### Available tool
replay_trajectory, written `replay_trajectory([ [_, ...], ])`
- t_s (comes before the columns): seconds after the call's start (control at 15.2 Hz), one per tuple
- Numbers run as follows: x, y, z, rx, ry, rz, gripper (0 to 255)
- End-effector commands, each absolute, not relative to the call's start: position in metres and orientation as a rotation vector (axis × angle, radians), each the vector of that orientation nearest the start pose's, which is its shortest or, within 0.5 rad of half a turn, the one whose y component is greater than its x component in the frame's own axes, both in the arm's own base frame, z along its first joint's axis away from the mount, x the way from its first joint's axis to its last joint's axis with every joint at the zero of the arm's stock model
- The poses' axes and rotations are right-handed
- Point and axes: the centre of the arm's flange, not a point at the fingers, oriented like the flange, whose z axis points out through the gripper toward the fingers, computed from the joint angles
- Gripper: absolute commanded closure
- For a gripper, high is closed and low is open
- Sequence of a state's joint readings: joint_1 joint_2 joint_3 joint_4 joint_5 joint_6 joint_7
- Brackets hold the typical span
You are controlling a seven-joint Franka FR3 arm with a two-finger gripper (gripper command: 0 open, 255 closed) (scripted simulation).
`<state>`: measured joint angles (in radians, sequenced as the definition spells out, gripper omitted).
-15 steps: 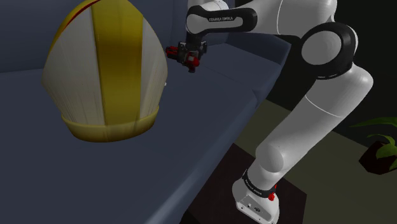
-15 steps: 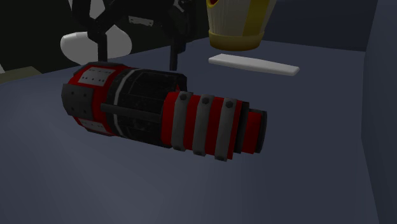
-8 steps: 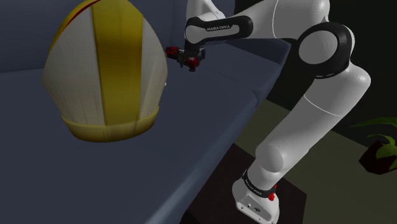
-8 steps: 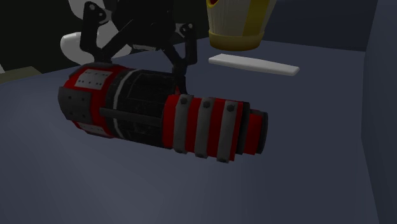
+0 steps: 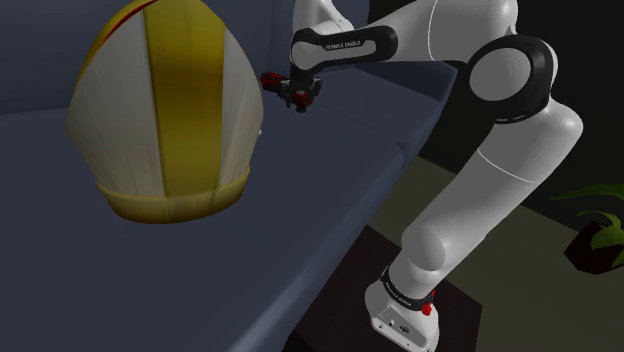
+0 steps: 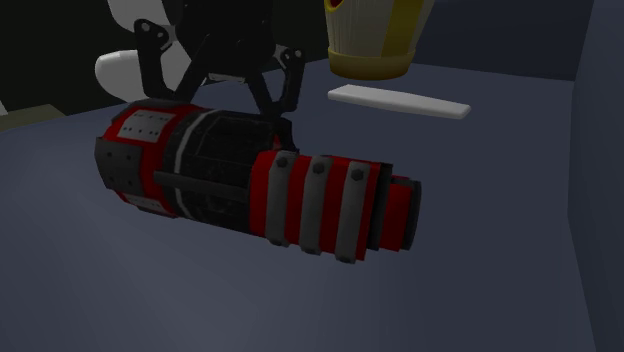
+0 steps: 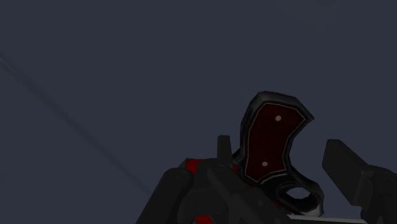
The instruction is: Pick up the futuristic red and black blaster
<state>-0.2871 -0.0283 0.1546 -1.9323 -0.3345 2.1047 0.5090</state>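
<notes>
A red and black blaster [image 6: 260,190], barrel-shaped with grey bands and studded black plates, was seen lying lengthways low over a dark blue sofa seat [image 6: 300,300]; whether it touched the cushion could not be told. It was clasped by the black gripper [image 5: 296,92], whose fingers [image 7: 359,184] were closed in on either side of its body, with its dark red handle seen between them in the wrist view. A flat white slab [image 6: 400,102] was laid on the seat behind it. A large white and yellow helmet [image 5: 160,110] was placed near it, at the shoulder view's left. The white arm [image 5: 500,150] was bent over from its stand [image 5: 352,262], beside a green plant [image 5: 598,235].
</notes>
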Motion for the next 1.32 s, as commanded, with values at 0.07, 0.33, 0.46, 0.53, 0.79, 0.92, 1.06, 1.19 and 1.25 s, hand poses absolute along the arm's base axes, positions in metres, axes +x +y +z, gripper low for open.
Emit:
replay_trajectory([
  [0.07,0.565,-0.090,0.518,-3.275,0.834,-0.431,255],
  [0.33,0.565,-0.090,0.534,-3.274,0.834,-0.431,255],
  [0.46,0.565,-0.090,0.544,-3.274,0.834,-0.431,255],
  [0.53,0.565,-0.090,0.550,-3.274,0.834,-0.431,255],
  [0.79,0.565,-0.090,0.571,-3.274,0.834,-0.431,255],
  [0.92,0.565,-0.090,0.581,-3.274,0.834,-0.431,255],
  [1.06,0.565,-0.090,0.592,-3.274,0.834,-0.431,255],
  [1.19,0.565,-0.090,0.598,-3.274,0.834,-0.431,255],
  [1.25,0.565,-0.090,0.598,-3.274,0.834,-0.431,255],
])
